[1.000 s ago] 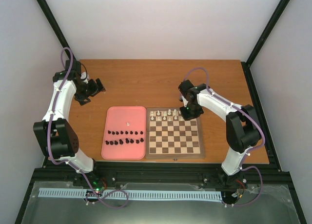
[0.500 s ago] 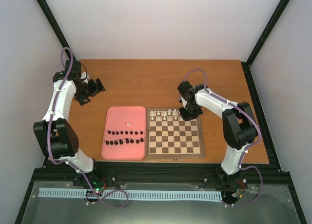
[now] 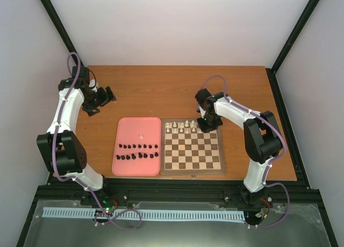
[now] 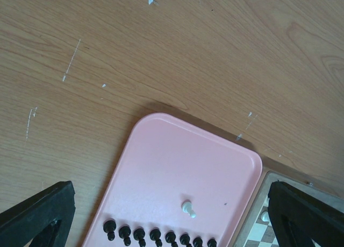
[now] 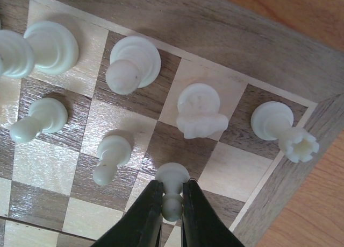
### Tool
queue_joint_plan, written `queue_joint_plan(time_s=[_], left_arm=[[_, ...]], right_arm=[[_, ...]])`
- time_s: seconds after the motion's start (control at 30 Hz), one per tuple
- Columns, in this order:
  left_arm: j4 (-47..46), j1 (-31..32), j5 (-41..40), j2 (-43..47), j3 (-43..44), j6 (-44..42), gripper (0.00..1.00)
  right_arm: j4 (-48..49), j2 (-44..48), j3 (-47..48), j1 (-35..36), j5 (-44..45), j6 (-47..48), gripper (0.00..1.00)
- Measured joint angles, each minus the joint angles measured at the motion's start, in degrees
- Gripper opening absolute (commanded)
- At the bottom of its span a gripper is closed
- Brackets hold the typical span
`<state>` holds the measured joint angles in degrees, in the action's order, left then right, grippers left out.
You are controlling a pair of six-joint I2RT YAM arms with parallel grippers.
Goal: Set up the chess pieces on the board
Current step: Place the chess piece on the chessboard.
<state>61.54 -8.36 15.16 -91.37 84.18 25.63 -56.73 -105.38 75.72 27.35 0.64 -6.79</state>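
At lower centre of the overhead view, the black pieces [image 3: 138,152] are sitting in two rows on the pink tray [image 3: 126,128], with a lone white pawn [image 4: 187,208] standing above them. Just to the right, the board [image 3: 192,170] is carrying white pieces [image 5: 124,69] along its upper edge only. There the right gripper [image 5: 172,189] is pinching the held pawn [image 5: 172,175] in the second row, near the board's upper right corner. Further up at left, the left gripper [image 3: 102,100] is hanging spread wide over the table [image 3: 161,91], gripping nothing.
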Motion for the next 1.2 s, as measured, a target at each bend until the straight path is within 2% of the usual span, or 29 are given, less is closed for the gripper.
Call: queue_joint_plan(time_s=[0.63, 0.97, 1.2], left_arm=[[0.00, 0.00, -0.15, -0.39, 0.00, 0.00, 1.00], [0.00, 0.00, -0.15, -0.42, 0.02, 0.00, 1.00], [0.00, 0.00, -0.15, -0.74, 0.79, 0.00, 1.00]], right_arm=[[-0.04, -0.74, 0.70, -0.02, 0.04, 0.31, 0.20], [-2.91, 1.99, 2.51, -0.07, 0.92, 0.04, 0.44], [-5.44, 5.88, 9.29, 0.24, -0.11, -0.13, 0.46]])
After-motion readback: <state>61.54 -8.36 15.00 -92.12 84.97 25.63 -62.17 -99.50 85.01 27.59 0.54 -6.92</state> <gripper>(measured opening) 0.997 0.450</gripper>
